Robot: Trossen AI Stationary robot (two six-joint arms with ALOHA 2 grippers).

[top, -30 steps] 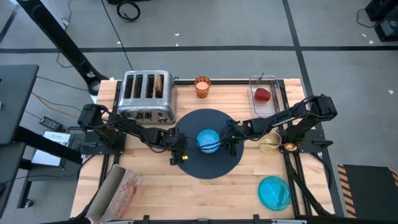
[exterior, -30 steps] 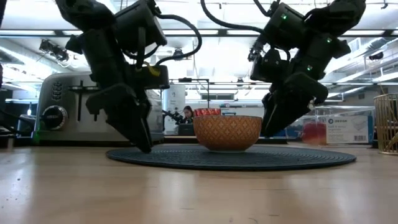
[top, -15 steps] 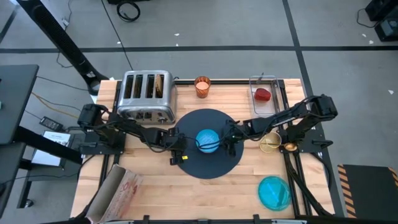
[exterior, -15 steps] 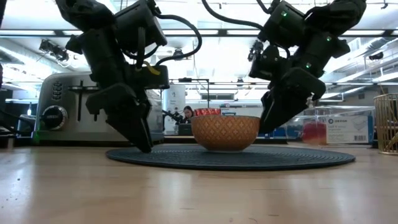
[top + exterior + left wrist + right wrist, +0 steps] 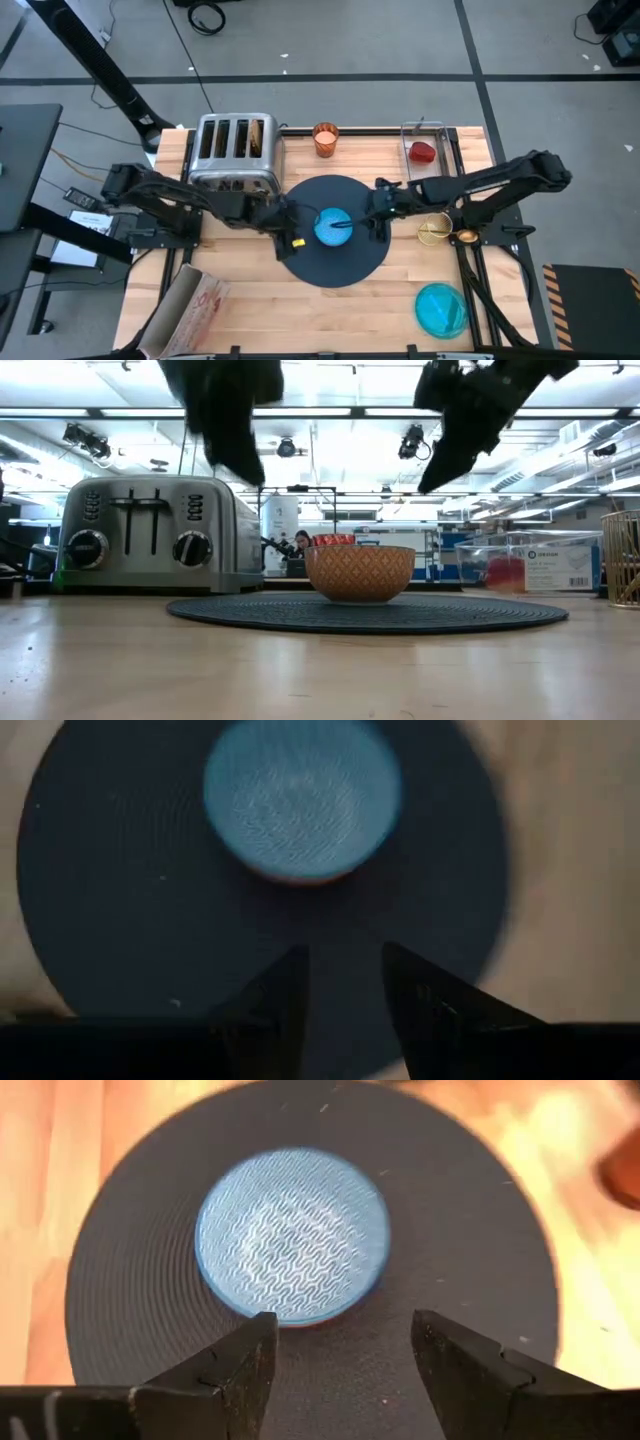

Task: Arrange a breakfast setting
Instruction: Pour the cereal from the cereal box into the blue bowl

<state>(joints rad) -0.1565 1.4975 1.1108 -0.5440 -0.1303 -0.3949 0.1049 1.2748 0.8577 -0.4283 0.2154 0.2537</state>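
Blue bowl [image 5: 333, 227] sits free at the middle of the dark mat [image 5: 300, 263].
I see the left gripper [image 5: 342, 982] and right gripper [image 5: 342, 1348] parted and empty, lifted above the bowl since a second ago; wooden table [image 5: 350, 300], toaster [image 5: 233, 153] near its rear left corner.

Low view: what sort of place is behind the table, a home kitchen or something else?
Probably a lab or open workshop, not a kitchen: long ceiling light strips, a person seated far back, and a steel toaster staged on the bare wooden table.
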